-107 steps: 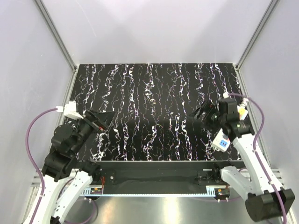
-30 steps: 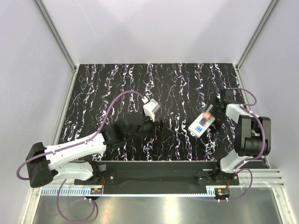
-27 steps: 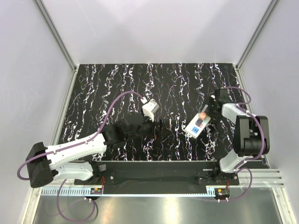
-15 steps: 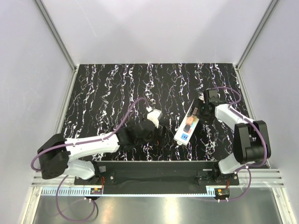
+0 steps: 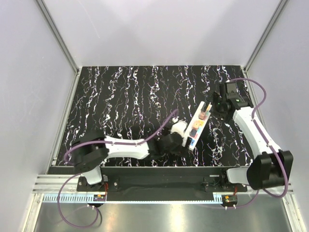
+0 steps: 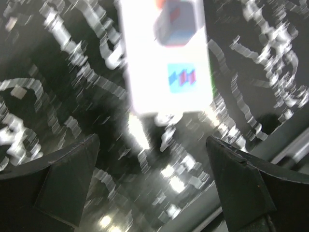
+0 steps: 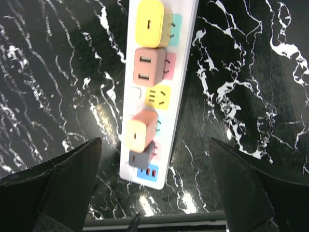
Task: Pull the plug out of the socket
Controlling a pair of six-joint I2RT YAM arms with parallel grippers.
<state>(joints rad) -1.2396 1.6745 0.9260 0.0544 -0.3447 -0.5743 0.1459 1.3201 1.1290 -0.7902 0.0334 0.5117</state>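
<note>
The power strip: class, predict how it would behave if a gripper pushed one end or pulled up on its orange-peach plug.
The power strip looks rigid, so it should slide or pivot whole, not bend. The table looks glossy, so it probably slips easily. Nothing holds it down, so it may lift with the orange-peach plug.

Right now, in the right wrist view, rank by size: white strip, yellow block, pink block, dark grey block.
1. Long white plastic power strip.
2. Square yellow plug and pink two-slot plug: alike, no ranking.
3. Dark grey plug, partly covered by the peach plug.
</note>
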